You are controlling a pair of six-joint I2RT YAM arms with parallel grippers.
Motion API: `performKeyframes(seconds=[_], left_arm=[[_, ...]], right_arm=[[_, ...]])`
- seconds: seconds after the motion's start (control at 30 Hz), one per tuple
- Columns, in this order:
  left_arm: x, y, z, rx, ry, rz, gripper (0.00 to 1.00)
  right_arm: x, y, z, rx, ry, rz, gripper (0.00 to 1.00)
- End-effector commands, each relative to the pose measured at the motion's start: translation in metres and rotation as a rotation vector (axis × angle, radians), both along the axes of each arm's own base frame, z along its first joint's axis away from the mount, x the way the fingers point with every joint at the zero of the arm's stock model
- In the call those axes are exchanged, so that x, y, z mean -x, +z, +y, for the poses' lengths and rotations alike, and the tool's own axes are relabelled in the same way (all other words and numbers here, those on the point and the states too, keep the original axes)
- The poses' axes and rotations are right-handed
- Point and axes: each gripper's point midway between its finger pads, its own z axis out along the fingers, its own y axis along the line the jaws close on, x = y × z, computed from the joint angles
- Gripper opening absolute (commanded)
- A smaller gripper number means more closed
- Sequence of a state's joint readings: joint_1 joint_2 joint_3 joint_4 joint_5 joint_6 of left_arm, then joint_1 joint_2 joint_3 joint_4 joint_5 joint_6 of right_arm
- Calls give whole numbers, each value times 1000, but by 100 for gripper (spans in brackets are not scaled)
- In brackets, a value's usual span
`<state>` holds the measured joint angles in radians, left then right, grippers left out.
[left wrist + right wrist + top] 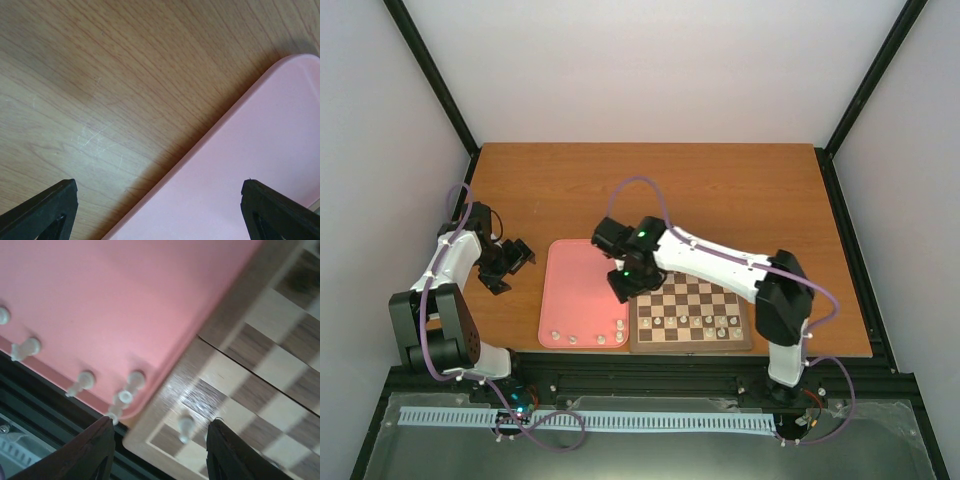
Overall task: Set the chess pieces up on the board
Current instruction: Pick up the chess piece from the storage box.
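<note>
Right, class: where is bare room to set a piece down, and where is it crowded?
Free: the table beyond the tray and board, the tray's far half, the board's far rows. Crowded: chess pieces line the tray's near edge and the board's near rows.

Brown-and-cream checkered board (706,297), white chess pieces (185,424) — plain pink tray (582,300).

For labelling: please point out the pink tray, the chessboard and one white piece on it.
pink tray (578,295): top external view, bare middle
chessboard (706,293): top external view, bare squares
white piece (185,425): right wrist view, body
</note>
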<state>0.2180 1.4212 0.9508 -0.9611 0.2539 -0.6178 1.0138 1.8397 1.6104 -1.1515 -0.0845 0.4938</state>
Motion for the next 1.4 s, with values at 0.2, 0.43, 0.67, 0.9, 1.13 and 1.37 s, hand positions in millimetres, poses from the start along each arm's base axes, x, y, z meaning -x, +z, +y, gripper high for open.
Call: performKeyframes(seconds=[0.2,0.43,0.67,0.9,1.13,1.37], left_arm=[[-7,8,0,2,6,-29,100],[-5,7,-1,6,7,-26,100],[-5,6,-1,3,7,-23,100],[-5,4,0,1,7,-20,100],[-5,3,0,2,6,-16,100],[-4,2,0,2,5,-13,100]], right_arm=[[19,-47,48,28,153,72,49],[26,-64,50,35,170,115,49],[39,-75,48,65,208,148,43],[43,-84,45,85,214,169,44],[45,-89,42,103,221,186,38],[52,-93,37,108,227,213,32]])
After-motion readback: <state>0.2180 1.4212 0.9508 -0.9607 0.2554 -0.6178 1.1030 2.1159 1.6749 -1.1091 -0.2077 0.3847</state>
